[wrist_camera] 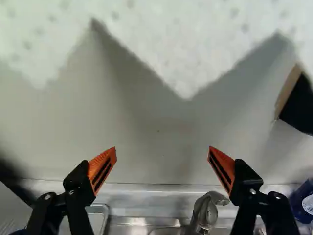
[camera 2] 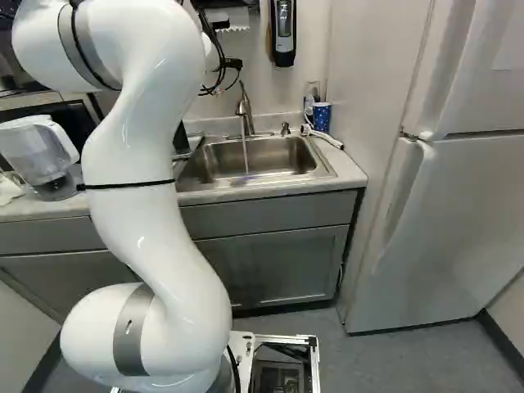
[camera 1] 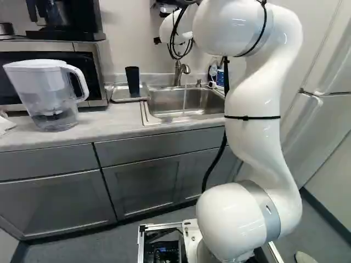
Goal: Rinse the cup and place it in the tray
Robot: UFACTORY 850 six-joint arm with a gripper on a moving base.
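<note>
A dark, tall cup stands upright on the shallow tray beside the sink in the left base view. Water runs in a thin stream from the faucet into the metal sink. The gripper is wide open with nothing between its orange pads, facing the wall; the base views do not show its fingers. In the wrist view the faucet is near one finger and a rounded tray corner near the other. The cup lies away from the gripper.
A water pitcher stands on the counter before the microwave. A blue patterned cup and a white hose-like piece are at the sink's far corner. A dispenser hangs on the wall; a fridge stands beside the counter.
</note>
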